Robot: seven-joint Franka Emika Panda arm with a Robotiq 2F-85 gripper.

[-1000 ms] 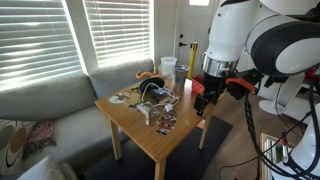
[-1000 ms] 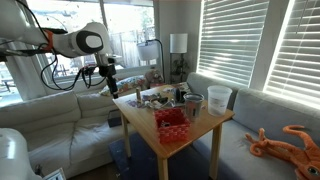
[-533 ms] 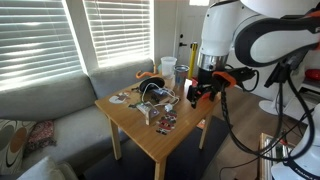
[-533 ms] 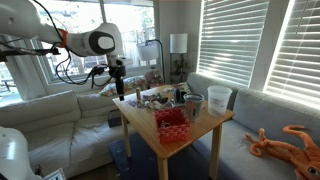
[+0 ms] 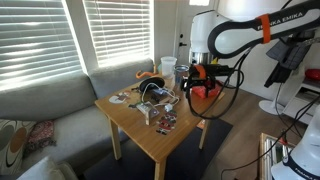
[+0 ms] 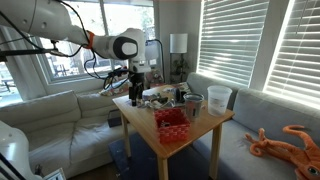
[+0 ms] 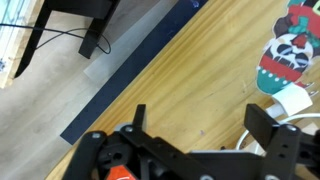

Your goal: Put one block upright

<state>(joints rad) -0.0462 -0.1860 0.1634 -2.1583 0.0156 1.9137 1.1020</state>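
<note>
My gripper (image 5: 193, 90) hangs over the edge of the cluttered wooden table (image 5: 140, 130), also seen in the exterior view from the opposite side (image 6: 136, 92). In the wrist view its two black fingers (image 7: 200, 125) are spread wide over bare wood (image 7: 190, 70) with nothing between them. I cannot pick out any block with certainty. The clutter in the table's middle (image 5: 155, 95) includes white cables and printed cut-outs. A flat panda cut-out (image 7: 288, 50) lies just beyond the right finger.
A red basket (image 6: 172, 122) stands near one table corner. A clear cup (image 6: 219, 98) and a dark cup stand near another. A grey sofa (image 5: 50, 100) wraps round the table, with an orange octopus toy (image 6: 290, 140) on it. A dark rug (image 7: 130, 70) lies beneath.
The arm has swung in from beside the table, and the gripper now hangs over the table's edge. The jaws remain open and empty.
</note>
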